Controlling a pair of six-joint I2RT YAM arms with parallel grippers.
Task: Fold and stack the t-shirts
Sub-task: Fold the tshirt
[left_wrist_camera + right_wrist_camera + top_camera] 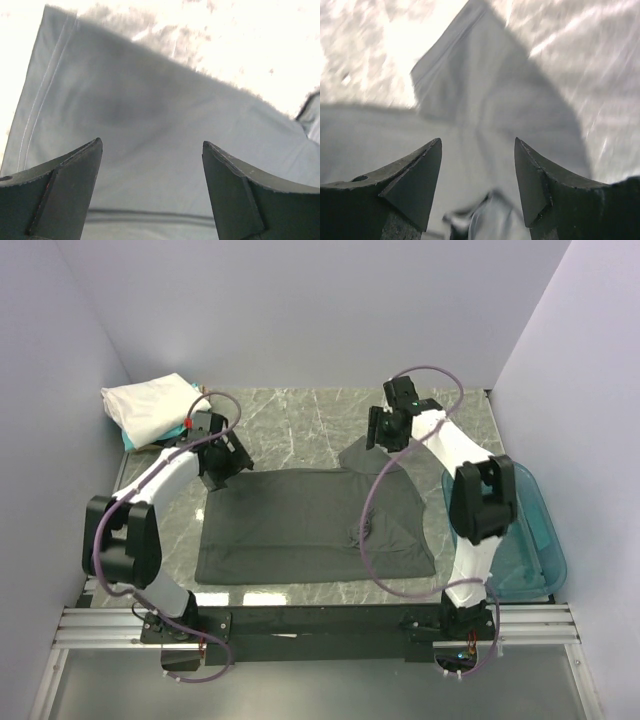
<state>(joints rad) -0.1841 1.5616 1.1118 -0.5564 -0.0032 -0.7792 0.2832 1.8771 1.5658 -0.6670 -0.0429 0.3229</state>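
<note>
A large dark charcoal t-shirt (pixel 300 530) lies spread flat on the marble table. One sleeve (pixel 362 455) sticks out at its far right corner. My left gripper (pixel 222 476) hovers over the shirt's far left corner, jaws open, with only grey cloth (pixel 150 100) below them and nothing between the fingers (pixel 75 170). Above the right sleeve (pixel 485 85) my right gripper (pixel 385 443) also stands open and empty. A folded white t-shirt (pixel 150 405) rests at the far left corner of the table, with a sliver of teal cloth (pixel 129 443) showing under it.
A translucent blue plastic tub (pixel 535 530) sits at the table's right edge beside the right arm. Grey walls close in the left, back and right sides. Bare marble (pixel 300 425) shows beyond the shirt between the two grippers.
</note>
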